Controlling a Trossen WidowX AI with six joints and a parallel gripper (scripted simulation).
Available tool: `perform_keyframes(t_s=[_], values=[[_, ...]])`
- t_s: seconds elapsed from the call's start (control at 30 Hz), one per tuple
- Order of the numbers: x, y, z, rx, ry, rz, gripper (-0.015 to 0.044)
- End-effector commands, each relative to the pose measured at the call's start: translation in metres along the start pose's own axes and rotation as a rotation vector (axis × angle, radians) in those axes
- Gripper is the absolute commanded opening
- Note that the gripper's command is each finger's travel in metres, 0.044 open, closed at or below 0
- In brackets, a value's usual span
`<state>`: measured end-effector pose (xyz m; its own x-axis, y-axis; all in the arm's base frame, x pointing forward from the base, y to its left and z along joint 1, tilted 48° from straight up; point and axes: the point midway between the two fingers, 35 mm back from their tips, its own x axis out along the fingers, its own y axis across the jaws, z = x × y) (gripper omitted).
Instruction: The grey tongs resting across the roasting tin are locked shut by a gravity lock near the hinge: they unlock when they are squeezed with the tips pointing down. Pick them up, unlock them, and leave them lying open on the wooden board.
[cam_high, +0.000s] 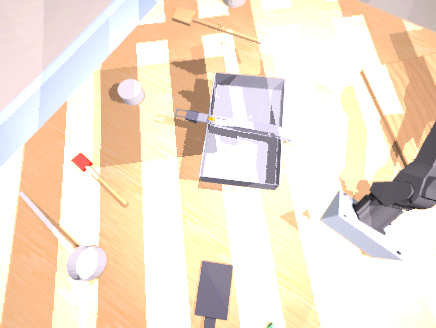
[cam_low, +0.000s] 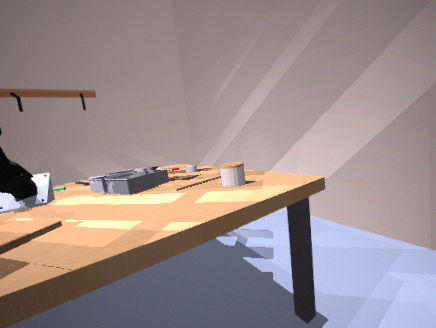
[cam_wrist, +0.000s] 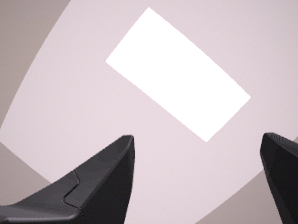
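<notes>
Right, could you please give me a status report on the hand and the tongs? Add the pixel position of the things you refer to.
Hand (cam_wrist: 200, 144) open, nothing between its fingers. Tongs (cam_high: 234, 123) (cam_low: 131, 172) lying across the roasting tin (cam_high: 240, 183) (cam_low: 132, 185). Nothing seen on top of them.

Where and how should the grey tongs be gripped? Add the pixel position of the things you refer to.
Probably mid-length, from above, closing across their narrow width: the tongs (cam_high: 245, 127) lie long and slim across the roasting tin (cam_high: 240, 183) (cam_low: 145, 184), bridging its open top.
</notes>
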<state>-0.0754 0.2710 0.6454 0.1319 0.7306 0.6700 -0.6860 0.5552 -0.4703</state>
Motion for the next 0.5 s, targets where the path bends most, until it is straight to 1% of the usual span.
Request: perform_keyframes(t_s=[0.0,0.07,0.2,0.27,0.37,0.47], values=[[0.022,0.020,-0.046,-0.109,0.104,0.042,0.0260],[0.025,0.017,-0.067,-0.181,0.151,0.039,0.0260],[0.037,0.029,-0.109,-0.235,0.251,0.077,0.0260],[0.042,0.028,-0.133,-0.250,0.308,0.067,0.0260],[0.042,0.027,-0.144,-0.268,0.332,0.066,0.0260],[0.045,0.027,-0.164,-0.290,0.383,0.077,0.0260]])
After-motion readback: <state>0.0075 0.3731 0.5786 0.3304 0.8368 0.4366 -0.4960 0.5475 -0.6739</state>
